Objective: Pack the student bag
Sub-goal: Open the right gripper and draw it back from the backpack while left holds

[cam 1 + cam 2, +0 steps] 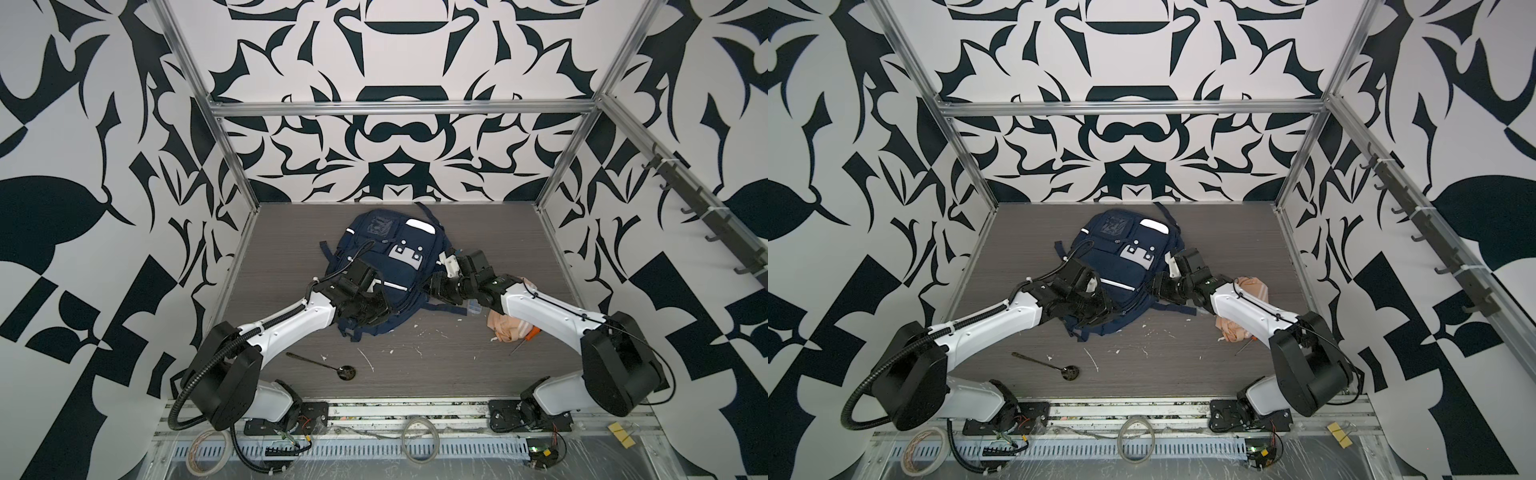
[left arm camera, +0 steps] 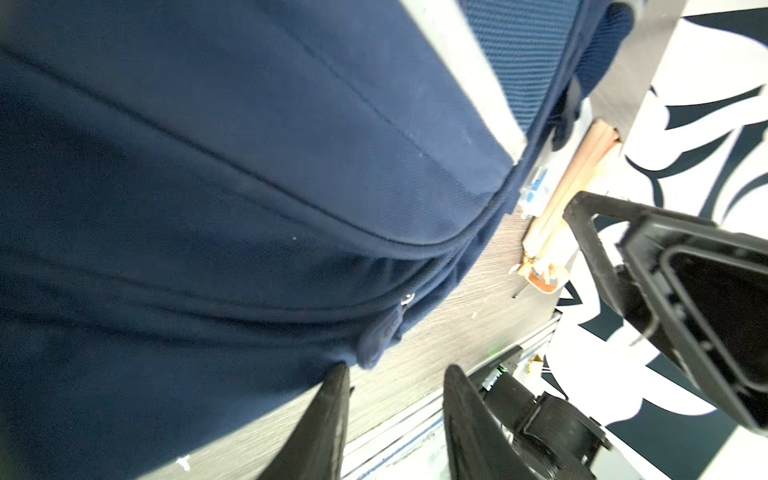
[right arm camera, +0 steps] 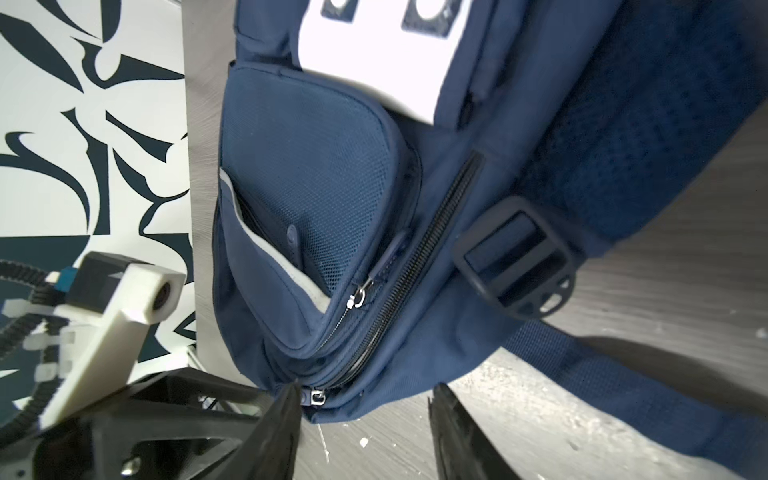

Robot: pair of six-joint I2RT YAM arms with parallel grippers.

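Dark spoon (image 1: pixel 316 360) lies alone on the grey wood-grain surface (image 1: pixel 478 232), near the front left, well apart from everything else.

Left pincer (image 2: pixel 397 374): low over the near-left corner of the student bag (image 1: pixel 386 266). In the wrist view its jaws stand apart, with only bare surface between them. One fingertip (image 2: pixel 338 378) sits just at the bag's fabric edge. Nothing is gripped.

Student bag: navy, lying flat mid-surface toward the back wall, front face up. The grey-white buckle patch (image 1: pixel 407 253) is uppermost, and loose straps trail at the near end.

Right pincer (image 3: pixel 365 386): at the bag's right side, near corner. Jaws spread. The bag's corner pokes between the tips, and a metal zip pull (image 3: pixel 318 397) sits beside one fingertip (image 3: pixel 286 407). Not clamped. The side pocket zip is partly undone, and a dark strap buckle (image 3: pixel 515 257) lies alongside.

Peach-pink pouch (image 1: pixel 511 328): crumpled on the surface right of the bag, partly under the right forearm. An orange-handled screwdriver (image 1: pixel 533 331) is at its near edge. White flecks are scattered over the front of the surface.
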